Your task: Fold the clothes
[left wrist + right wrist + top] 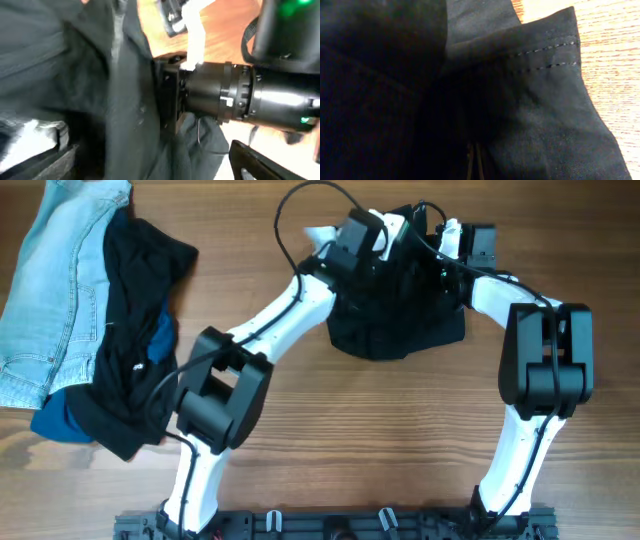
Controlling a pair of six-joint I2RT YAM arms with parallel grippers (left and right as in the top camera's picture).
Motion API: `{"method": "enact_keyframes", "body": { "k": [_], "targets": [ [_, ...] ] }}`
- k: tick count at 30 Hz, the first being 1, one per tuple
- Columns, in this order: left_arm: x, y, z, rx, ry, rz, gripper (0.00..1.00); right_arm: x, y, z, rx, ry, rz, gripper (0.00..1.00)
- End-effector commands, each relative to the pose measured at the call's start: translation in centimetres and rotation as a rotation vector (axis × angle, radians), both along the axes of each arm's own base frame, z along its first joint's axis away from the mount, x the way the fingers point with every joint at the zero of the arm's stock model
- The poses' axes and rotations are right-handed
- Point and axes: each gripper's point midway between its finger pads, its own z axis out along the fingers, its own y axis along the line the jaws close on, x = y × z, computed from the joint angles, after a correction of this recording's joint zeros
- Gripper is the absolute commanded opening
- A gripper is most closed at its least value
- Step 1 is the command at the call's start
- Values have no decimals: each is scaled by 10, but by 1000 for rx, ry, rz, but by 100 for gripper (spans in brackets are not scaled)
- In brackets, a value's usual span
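Observation:
A black garment (400, 320) lies bunched at the back middle of the wooden table. Both grippers are at its far edge. My left gripper (365, 240) is over the cloth; in the left wrist view its fingers (150, 160) stand wide apart with the dark cloth (100, 90) draped between them. My right gripper (440, 255) is pressed into the garment; in the right wrist view its fingers (475, 165) are shut together on the black cloth (530, 115), whose stitched hem sticks up. The right arm's wrist (235, 95) shows close in the left wrist view.
A pile of clothes lies at the left: light blue jeans (60, 290), another black garment (130, 330) and a blue piece (60, 420). Bare wood (400, 430) lies in front of the garment. The arm bases stand at the front edge.

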Motion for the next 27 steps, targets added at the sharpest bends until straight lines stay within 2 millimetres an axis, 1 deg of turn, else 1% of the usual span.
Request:
{"method": "enact_keyframes", "body": {
  "k": [1, 4, 6, 7, 8, 10, 11, 13, 15, 17, 22, 27],
  "targets": [
    [16, 39, 96, -71, -91, 64, 89, -27, -6, -49, -26, 132, -5, 4],
    [23, 81, 110, -69, -38, 157, 89, -27, -6, -49, -26, 132, -5, 4],
    [29, 120, 111, -55, 23, 242, 89, -27, -6, -50, -28, 134, -5, 4],
    [33, 142, 106, -47, 61, 284, 89, -27, -6, -50, -28, 135, -5, 4],
    [35, 157, 102, -45, 90, 305, 90, -27, -6, -50, -28, 134, -5, 4],
    [38, 183, 88, -51, 163, 333, 90, -27, -6, -50, -28, 134, -5, 4],
    [38, 194, 80, -69, 212, 333, 87, -27, -6, -50, -27, 135, -5, 4],
    [38, 200, 66, -117, 280, 298, 79, -29, -6, -50, -28, 141, -5, 4],
    [39, 200, 52, -136, 322, 278, 66, -30, -6, -51, -28, 149, -5, 4],
    [40, 197, 33, -125, 351, 260, 61, -32, -7, -52, -31, 156, -7, 4],
    [40, 191, -3, -115, 420, 248, 61, -35, -9, -55, -39, 174, -12, 4],
    [41, 182, -17, -145, 444, 216, 62, -35, -10, -56, -49, 176, -19, 3]
  ]
}}
